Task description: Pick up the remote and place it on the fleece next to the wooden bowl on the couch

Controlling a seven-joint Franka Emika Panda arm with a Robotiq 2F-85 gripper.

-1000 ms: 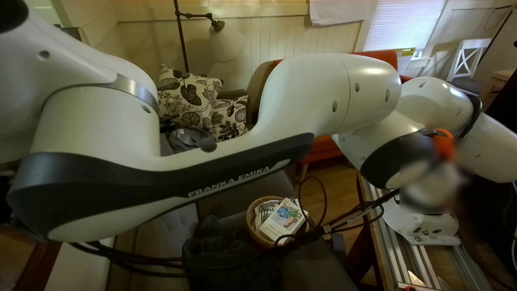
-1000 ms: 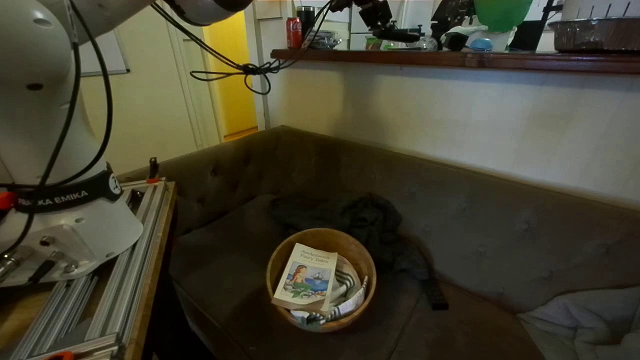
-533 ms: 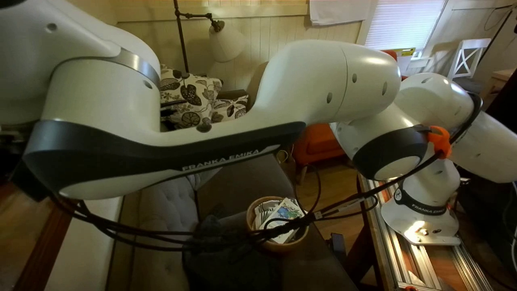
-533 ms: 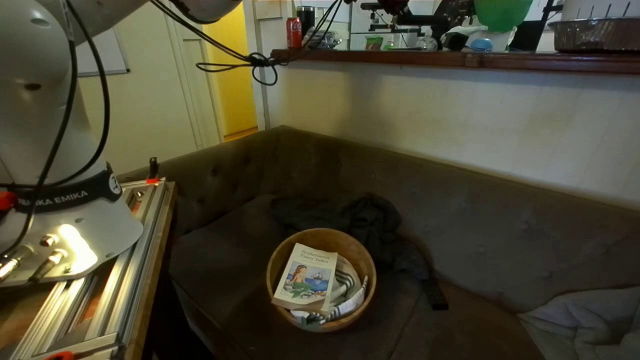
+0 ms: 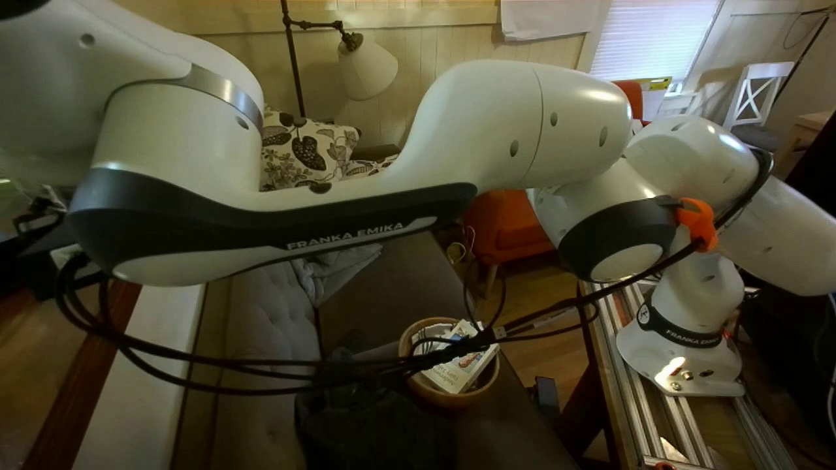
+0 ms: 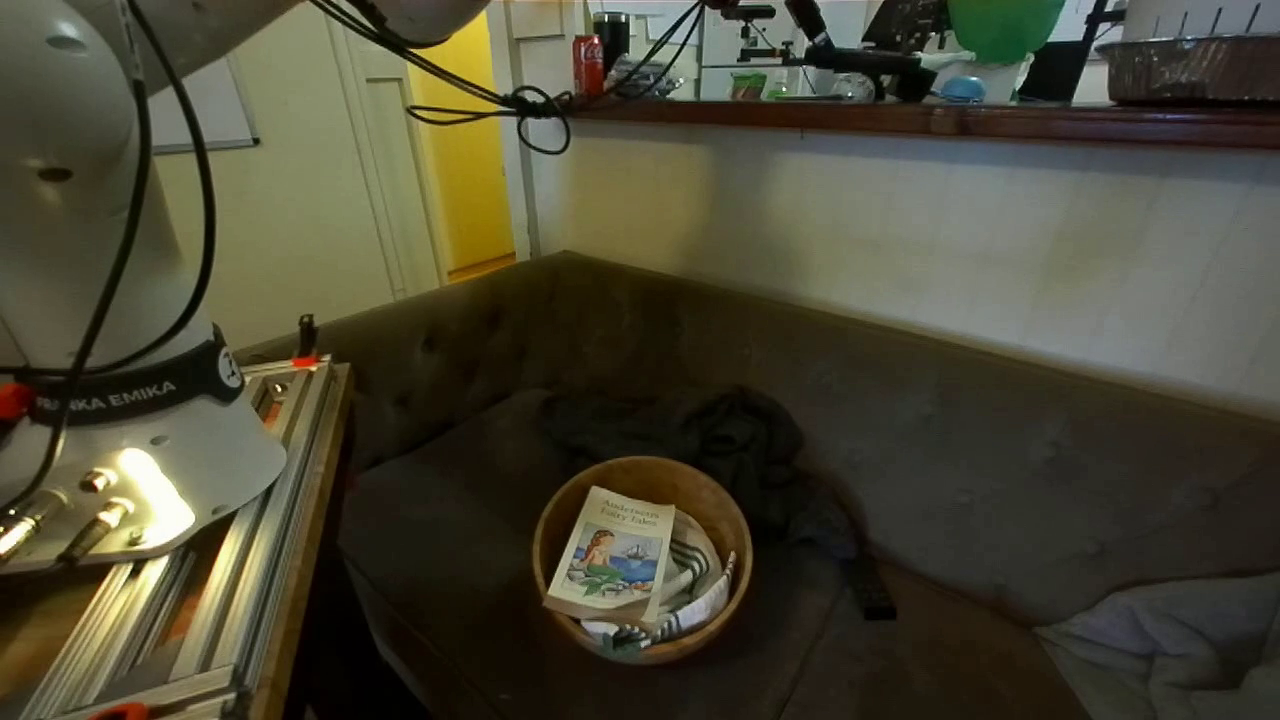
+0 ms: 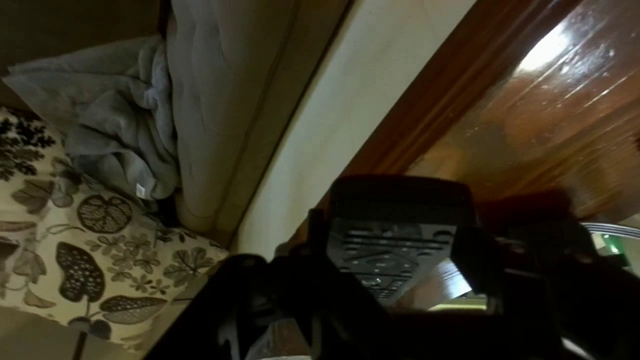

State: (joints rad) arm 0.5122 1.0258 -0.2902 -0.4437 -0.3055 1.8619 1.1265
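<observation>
Below and right of centre in the wrist view, the dark oblong plastic remote (image 7: 392,240) with a grey button face is held between the black jaws, closed to its width. Only there do its buttons show; its long axis runs roughly up and down the frame, the face narrowing downward. In an exterior view the white-and-black arm (image 5: 470,130) sits slightly higher than half a second ago. The round light-brown wooden bowl (image 6: 700,495), just beside the crumpled dark-grey fleece (image 6: 745,430) on the tufted grey-brown couch (image 6: 950,500), has not moved.
</observation>
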